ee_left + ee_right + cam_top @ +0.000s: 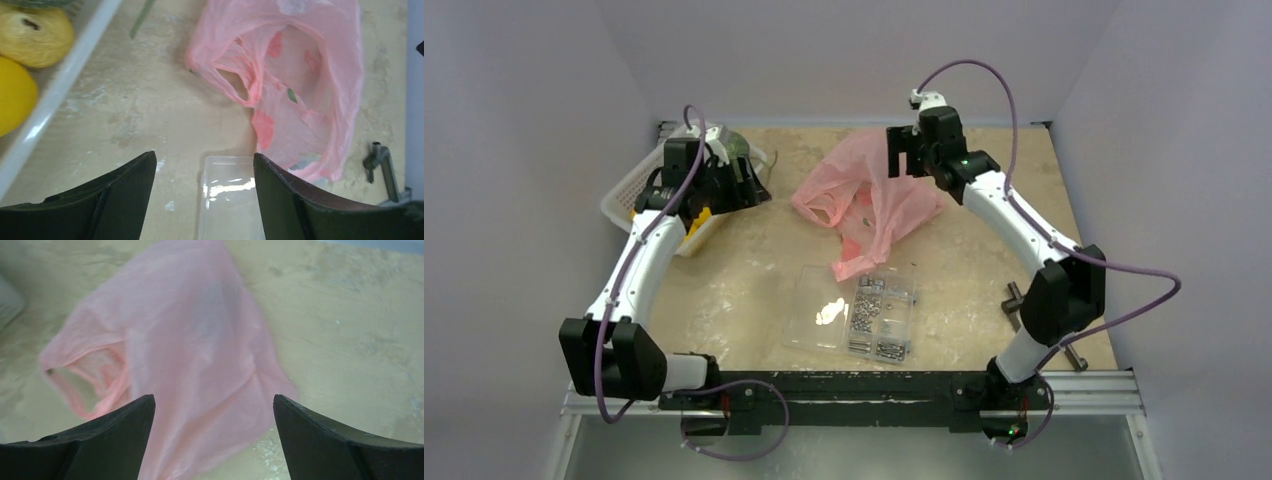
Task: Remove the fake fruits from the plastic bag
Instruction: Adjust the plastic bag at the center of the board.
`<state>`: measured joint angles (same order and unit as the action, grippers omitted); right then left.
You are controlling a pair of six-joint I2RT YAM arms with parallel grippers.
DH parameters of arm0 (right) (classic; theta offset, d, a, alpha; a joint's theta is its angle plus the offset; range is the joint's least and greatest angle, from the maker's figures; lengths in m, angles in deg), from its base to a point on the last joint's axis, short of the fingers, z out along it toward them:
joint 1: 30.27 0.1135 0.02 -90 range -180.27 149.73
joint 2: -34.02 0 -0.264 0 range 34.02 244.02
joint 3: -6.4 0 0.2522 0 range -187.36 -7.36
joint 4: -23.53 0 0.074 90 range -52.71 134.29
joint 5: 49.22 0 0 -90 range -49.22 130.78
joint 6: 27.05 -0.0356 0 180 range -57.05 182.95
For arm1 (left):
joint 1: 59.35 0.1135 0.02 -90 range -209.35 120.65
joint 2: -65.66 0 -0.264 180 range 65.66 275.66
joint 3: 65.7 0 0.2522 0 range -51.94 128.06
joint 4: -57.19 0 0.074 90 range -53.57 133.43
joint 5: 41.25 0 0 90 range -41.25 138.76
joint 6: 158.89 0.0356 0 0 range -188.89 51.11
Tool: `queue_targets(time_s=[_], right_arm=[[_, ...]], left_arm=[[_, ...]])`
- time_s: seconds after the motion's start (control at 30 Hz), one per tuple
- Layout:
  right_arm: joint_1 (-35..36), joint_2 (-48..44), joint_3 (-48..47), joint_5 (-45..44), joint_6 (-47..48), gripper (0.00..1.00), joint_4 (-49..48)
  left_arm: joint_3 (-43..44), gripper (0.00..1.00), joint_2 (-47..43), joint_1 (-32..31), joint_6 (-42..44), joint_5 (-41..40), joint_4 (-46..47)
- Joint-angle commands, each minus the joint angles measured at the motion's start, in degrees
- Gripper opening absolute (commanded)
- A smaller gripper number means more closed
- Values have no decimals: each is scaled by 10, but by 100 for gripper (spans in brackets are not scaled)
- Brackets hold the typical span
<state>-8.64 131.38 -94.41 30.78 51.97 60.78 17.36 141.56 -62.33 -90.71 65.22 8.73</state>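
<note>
The pink plastic bag [869,200] lies crumpled toward the far middle of the table. Its long axis runs from far to near and its mouth gapes leftward. Under it is a mottled beige table [984,260], boxed in by pale lilac walls. The right gripper [902,152] hovers over the bag's far end, fingers spread and empty. The left gripper [742,190], likewise spread, hangs by a white basket [624,195] holding a yellow fake fruit [12,95].

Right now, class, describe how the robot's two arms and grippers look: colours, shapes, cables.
The left arm and right arm have white tubular links between black joints, each trailed by a looping purple cable. The left gripper and right gripper each carry two black, tapering fingers.
</note>
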Motion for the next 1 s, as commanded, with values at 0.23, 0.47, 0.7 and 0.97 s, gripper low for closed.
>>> queue_targets(time_s=[0.23, 0.47, 0.7, 0.97], right_arm=[[186, -16, 29, -118, 82, 93, 21], [208, 62, 37, -313, 104, 95, -3], [209, 114, 50, -414, 163, 91, -87], [211, 144, 0, -396, 170, 6, -80]], left_arm=[[-76, 70, -4, -77, -118, 134, 157], [-203, 67, -30, -128, -223, 123, 325], [-249, 65, -13, -149, -275, 121, 414], [-276, 63, 1, -163, -304, 117, 476]])
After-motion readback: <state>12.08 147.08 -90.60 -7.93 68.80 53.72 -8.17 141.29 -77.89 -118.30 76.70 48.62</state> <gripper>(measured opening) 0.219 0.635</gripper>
